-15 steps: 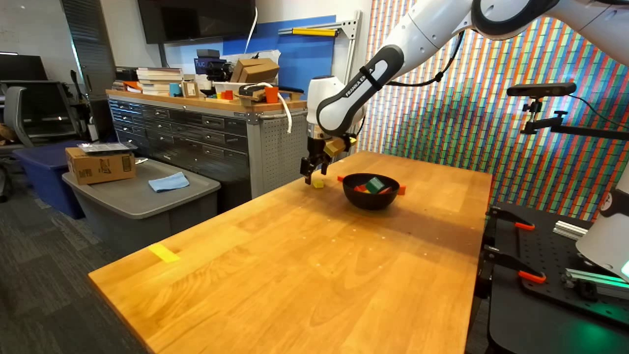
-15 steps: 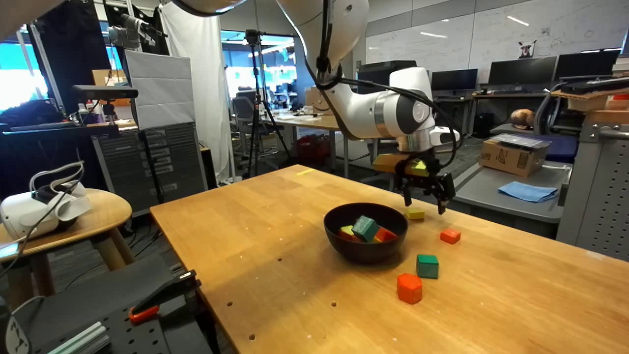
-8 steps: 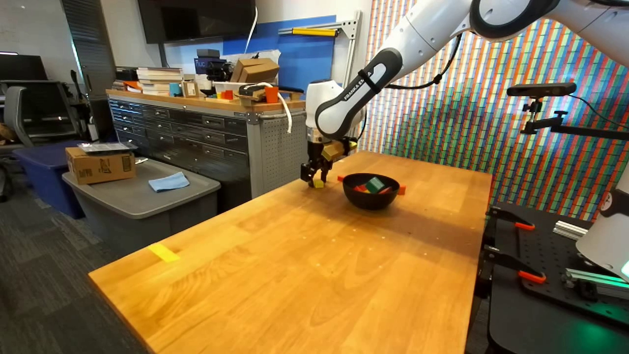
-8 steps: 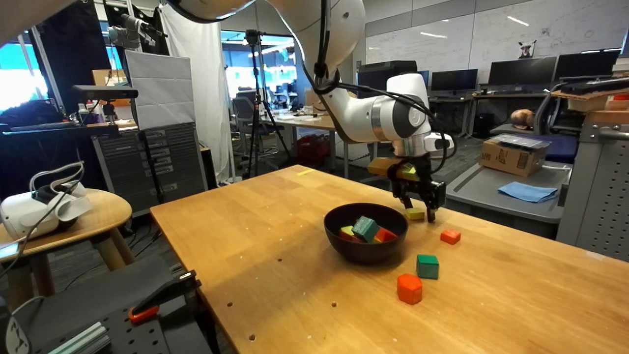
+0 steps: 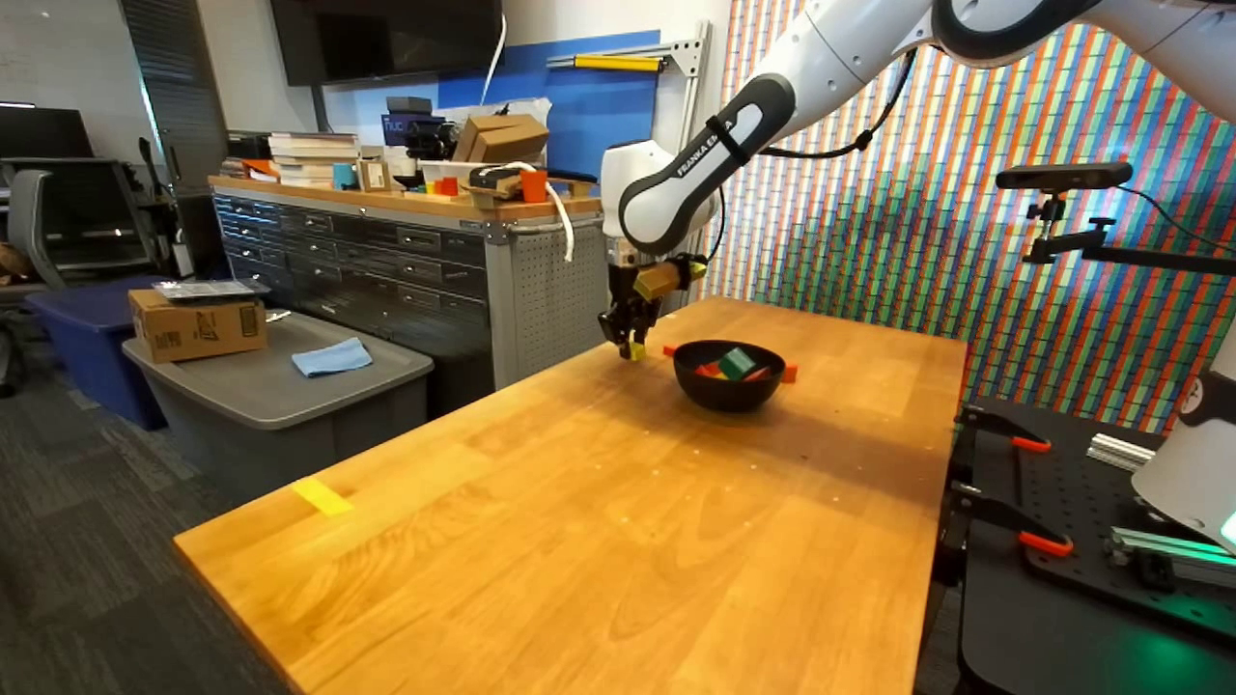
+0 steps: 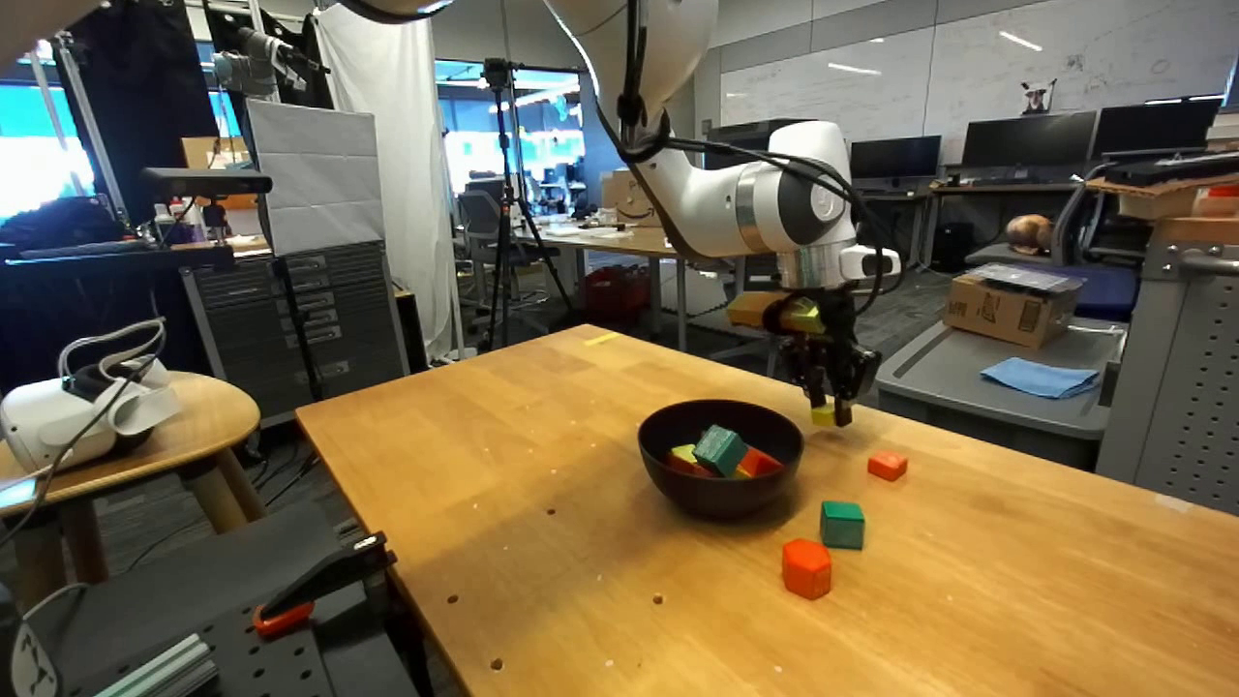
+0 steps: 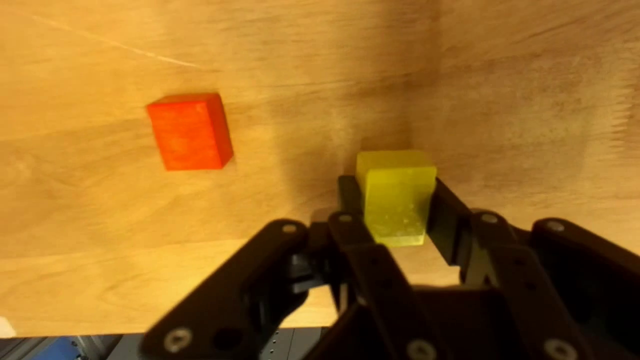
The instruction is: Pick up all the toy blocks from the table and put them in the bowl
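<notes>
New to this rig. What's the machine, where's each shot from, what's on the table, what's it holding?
The machine is one white robot arm ending in a black gripper. The exterior views come from two cameras outside the robot, watching the table from different places. The wrist view is from a camera on the arm, looking down past the gripper.

On the table stands a black bowl with red, yellow and green blocks in it. Outside it lie a green block, a red hexagonal block and a small red block. A flat yellow strip lies near the table's edge.

The gripper is closed on a yellow block, one jaw on either side, as the wrist view shows. It looks barely off the table, though I can't be sure.
</notes>
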Motion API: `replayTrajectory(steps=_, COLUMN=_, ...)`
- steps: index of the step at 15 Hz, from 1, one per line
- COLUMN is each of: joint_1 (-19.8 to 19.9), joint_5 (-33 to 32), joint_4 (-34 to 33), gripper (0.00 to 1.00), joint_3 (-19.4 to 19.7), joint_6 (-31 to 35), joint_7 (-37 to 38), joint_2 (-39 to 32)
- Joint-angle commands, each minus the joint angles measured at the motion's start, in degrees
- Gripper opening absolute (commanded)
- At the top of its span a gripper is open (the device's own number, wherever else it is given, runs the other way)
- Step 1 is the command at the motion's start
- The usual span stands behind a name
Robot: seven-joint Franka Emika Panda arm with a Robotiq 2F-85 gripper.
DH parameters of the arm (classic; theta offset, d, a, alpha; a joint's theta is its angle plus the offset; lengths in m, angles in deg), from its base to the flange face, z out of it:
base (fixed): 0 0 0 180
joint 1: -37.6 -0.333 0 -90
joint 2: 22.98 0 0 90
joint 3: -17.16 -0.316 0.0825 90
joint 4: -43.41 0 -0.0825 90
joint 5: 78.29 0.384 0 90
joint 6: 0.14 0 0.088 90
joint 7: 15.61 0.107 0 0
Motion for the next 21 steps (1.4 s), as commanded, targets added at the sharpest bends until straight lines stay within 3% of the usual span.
replayTrajectory(steps=1, joint_1=-0.4, joint_5=-0.5, joint_4=7.7, gripper=0.11, joint_3=1.1, joint_6=-0.2, joint_7=-1.5, joint_2=9.3)
replayTrajectory(steps=8, joint_1=3.8, joint_5=3.5, joint_4=26.5, gripper=0.11, joint_3=-3.6, joint_6=0.4, joint_7=-11.6, joint_2=26.9)
replayTrajectory(steps=15, joint_1=4.8, joint_5=8.5, joint_4=40.4, gripper=0.11, joint_3=-5.6, joint_6=2.6, joint_7=-13.9, joint_2=32.3)
replayTrajectory(steps=16, joint_1=4.9, joint_5=9.6, joint_4=41.9, gripper=0.28, joint_3=-6.0, joint_6=3.6, joint_7=-14.3, joint_2=32.7)
replayTrajectory(steps=17, joint_1=4.7, joint_5=10.1, joint_4=43.6, gripper=0.61, joint_3=-6.2, joint_6=6.3, joint_7=-13.8, joint_2=33.1)
replayTrajectory(steps=18, joint_1=4.5, joint_5=10.5, joint_4=44.8, gripper=0.62, joint_3=-6.3, joint_6=7.9, joint_7=-13.8, joint_2=33.4)
replayTrajectory(steps=20, joint_1=4.4, joint_5=11.4, joint_4=47.5, gripper=0.75, joint_3=-6.9, joint_6=11.5, joint_7=-13.8, joint_2=34.5)
replayTrajectory(steps=21, joint_1=3.7, joint_5=9.3, joint_4=43.0, gripper=0.59, joint_3=-5.8, joint_6=7.8, joint_7=-12.3, joint_2=30.8)
